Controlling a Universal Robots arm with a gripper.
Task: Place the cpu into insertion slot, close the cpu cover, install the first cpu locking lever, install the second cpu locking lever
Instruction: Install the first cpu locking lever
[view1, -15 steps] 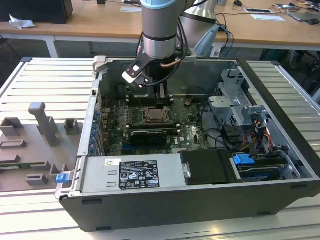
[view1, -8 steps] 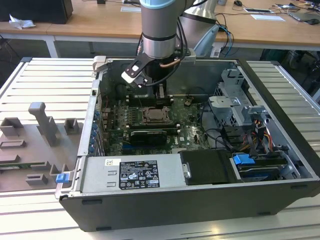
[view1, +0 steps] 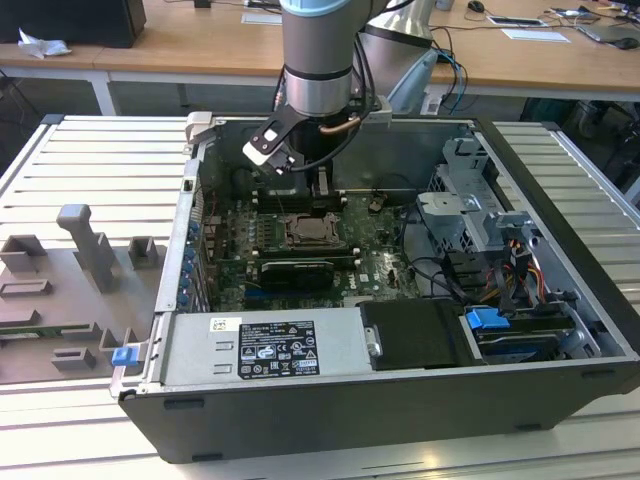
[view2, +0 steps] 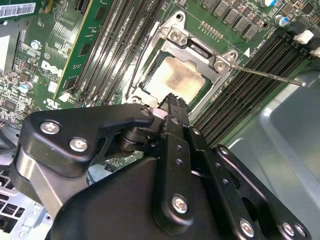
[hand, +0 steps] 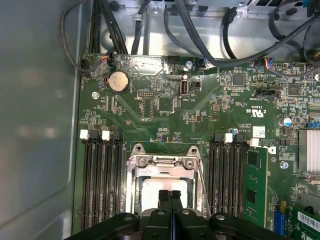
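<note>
Directly beneath the hand (hand: 170, 196), inside an open computer case (view1: 560, 200):

1. Hand. Black, two-fingered, pointing down at the board. Both fingertips (hand: 164, 196) are pressed together with no gap and nothing between them. In the second wrist view the hand (view2: 174, 98) ends over the near edge of the chip; whether it touches cannot be told.

2. The cpu (hand: 159, 184). Pale silvery square, seated flat in the insertion slot (hand: 138, 187), partly under the fingertips. Its metal top is seen through the frame in the second wrist view (view2: 176, 79).

3. The cpu cover (view2: 192, 50). Grey metal frame with an open centre, lying down flat around the chip, its screwed end on the far side from the hand.

4. Locking lever (view2: 270, 75). Thin metal rod, standing raised from one corner of the cover, beside the hand.

5. Memory slots (hand: 102, 175). Long black rows on either side of the socket, with white clips at their far ends.

6. Green circuit board (hand: 165, 105). Extends beyond the hand, carrying a round coin battery (hand: 119, 80).

7. Black cables (hand: 200, 30). Looped past the board's far edge.

8. Ribbed grey worktop (view1: 90, 160). Carries the case; grey fixture blocks (view1: 85, 240) stand well apart from the hand.
</note>
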